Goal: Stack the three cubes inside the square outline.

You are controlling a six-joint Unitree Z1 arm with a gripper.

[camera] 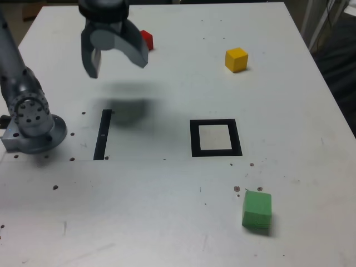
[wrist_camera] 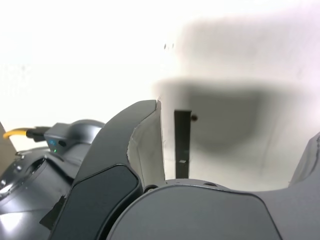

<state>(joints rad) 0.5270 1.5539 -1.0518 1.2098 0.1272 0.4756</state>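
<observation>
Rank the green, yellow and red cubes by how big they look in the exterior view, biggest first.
1. Green cube
2. Yellow cube
3. Red cube, though the gripper partly hides it, so its full apparent size is unsure.

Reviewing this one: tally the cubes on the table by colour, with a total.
Red cube: 1, partly hidden behind the gripper
Yellow cube: 1
Green cube: 1
Total: 3
</observation>
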